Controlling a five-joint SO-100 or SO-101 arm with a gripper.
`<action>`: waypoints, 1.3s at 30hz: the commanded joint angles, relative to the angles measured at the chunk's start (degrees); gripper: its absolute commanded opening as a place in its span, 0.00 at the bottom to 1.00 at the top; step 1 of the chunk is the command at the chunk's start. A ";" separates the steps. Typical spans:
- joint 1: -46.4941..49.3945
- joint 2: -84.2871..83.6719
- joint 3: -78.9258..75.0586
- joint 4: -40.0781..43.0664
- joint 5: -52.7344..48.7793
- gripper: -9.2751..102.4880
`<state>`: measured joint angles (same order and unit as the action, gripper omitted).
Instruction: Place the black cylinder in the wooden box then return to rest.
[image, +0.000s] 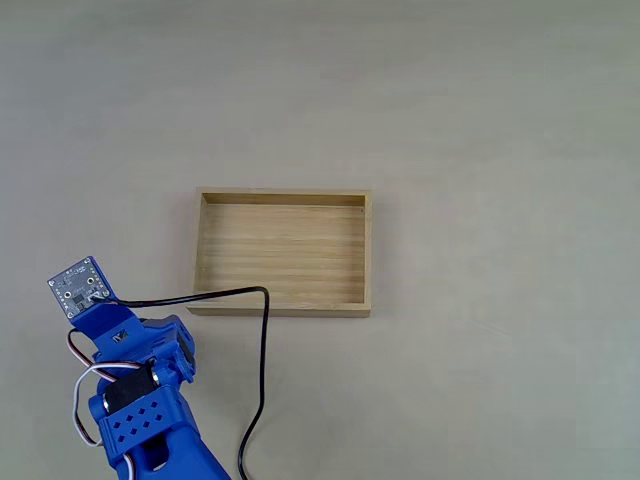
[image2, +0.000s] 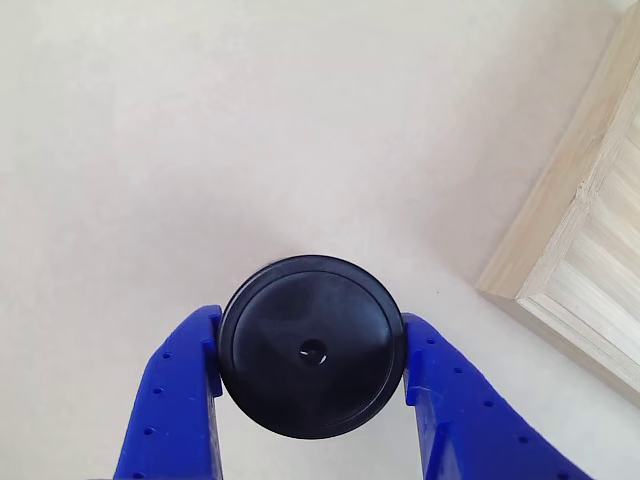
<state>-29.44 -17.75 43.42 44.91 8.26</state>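
a black cable (image: 263, 350) trailed across the pale worktop (image: 480, 120) from the blue arm (image: 150, 410) past the near-left corner of the wooden box (image: 284, 306). the arm sat low at the fixed view's lower left. in the other view the jaws gripped the black cylinder (image2: 312, 345) on both sides, left of the box corner.

The bench (image: 480, 110) presents a plain, pale beige surface with a matte finish and faint mottling, running to every edge of the fixed view. Lighting is even and diffuse, with soft shadows. The other view shows the same pale surface (image2: 200, 120).
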 joint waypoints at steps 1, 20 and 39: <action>-0.70 -1.85 -6.06 -0.79 -0.26 0.26; 0.79 -16.96 -12.83 13.18 -1.23 0.26; 22.32 -14.33 -22.85 16.70 4.48 0.26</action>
<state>-10.90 -32.78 28.39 62.14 12.22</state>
